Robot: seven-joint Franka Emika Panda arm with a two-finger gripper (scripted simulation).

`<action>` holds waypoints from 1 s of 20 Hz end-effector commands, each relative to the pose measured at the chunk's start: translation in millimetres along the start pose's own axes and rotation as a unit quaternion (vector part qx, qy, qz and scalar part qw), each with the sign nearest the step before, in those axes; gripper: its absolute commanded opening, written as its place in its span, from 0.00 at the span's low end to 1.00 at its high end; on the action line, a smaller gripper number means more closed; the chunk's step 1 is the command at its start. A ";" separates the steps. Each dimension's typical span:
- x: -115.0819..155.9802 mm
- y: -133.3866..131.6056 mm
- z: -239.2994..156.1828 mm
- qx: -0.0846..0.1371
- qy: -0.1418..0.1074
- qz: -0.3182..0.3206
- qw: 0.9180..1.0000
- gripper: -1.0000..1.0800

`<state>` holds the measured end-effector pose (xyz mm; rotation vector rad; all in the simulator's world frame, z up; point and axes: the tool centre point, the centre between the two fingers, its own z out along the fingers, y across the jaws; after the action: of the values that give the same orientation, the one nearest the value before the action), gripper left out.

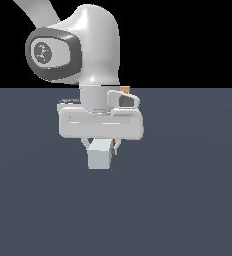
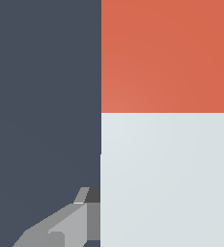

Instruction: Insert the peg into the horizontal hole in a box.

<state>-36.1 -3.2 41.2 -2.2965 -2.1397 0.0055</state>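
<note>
Gripping peg in claw; box mostly hidden behind arm.

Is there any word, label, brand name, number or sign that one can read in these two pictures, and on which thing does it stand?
None: no readable text appears in either view.
The peg shows only plain orange-red and pale grey-white faces.
The pincer and the arm's white casing carry no lettering.
The dark round cap on the arm bears a faint blurred mark, too unclear to read.
</note>
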 end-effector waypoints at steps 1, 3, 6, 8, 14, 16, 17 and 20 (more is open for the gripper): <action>25.7 -6.3 -8.2 -0.002 0.000 0.005 1.000 0.00; 46.7 -12.4 -13.4 -0.002 0.000 0.009 1.000 0.00; 75.2 -19.9 -20.4 -0.002 0.000 0.015 1.000 0.00; 91.2 -23.8 -24.3 -0.002 0.000 0.018 1.000 0.00; 125.7 -30.9 -32.7 -0.002 0.000 0.025 1.000 0.00; 132.6 -32.0 -34.4 -0.002 0.000 0.027 1.000 0.00; 135.3 -32.3 -35.0 -0.002 0.000 0.027 1.000 0.00; 139.6 -32.7 -36.1 -0.002 0.000 0.028 1.000 0.00</action>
<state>-60.2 136.2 74.7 -2.3529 -2.0786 0.0058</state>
